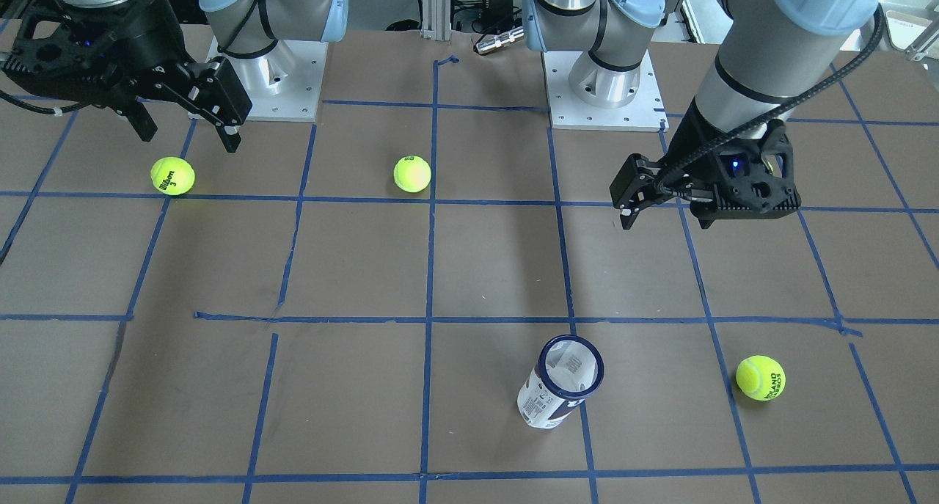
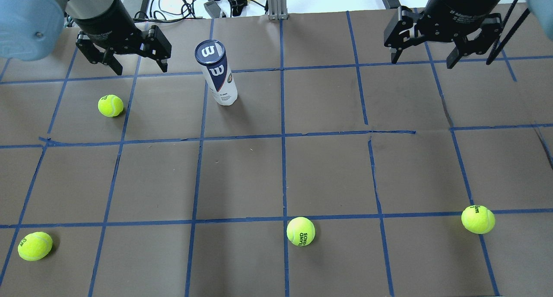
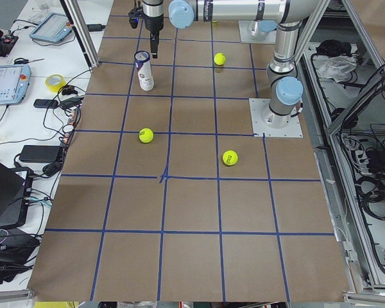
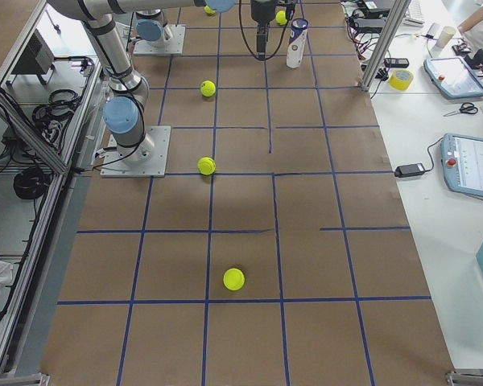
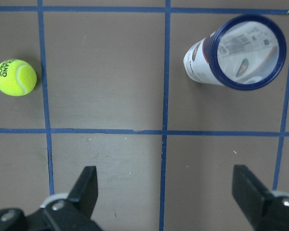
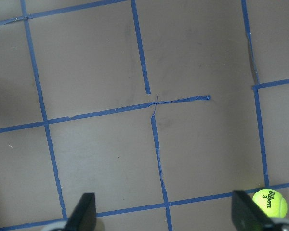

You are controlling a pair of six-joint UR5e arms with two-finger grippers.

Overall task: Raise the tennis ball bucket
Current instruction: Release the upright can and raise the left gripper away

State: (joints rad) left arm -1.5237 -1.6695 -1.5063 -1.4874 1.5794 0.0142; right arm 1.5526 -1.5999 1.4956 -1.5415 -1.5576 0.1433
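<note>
Overhead exterior shows the tennis ball bucket standing upright on the table, at about 11 o'clock from the table's middle. Its dark lid faces up and nothing touches it. The left gripper hangs near the can at its 9 o'clock, above the table, its fingers spread wide and empty. In the left wrist view the can sits at 1 o'clock from the gap between those fingers. The right gripper hovers well apart at the can's 3 o'clock, its fingers likewise spread and holding nothing. Five tennis balls lie on the brown surface with its blue tape grid. One ball is near the can at roughly 9 o'clock. A second is at 5 o'clock, a third at 4 o'clock, and a fourth lies far off between 7 and 8 o'clock.
</note>
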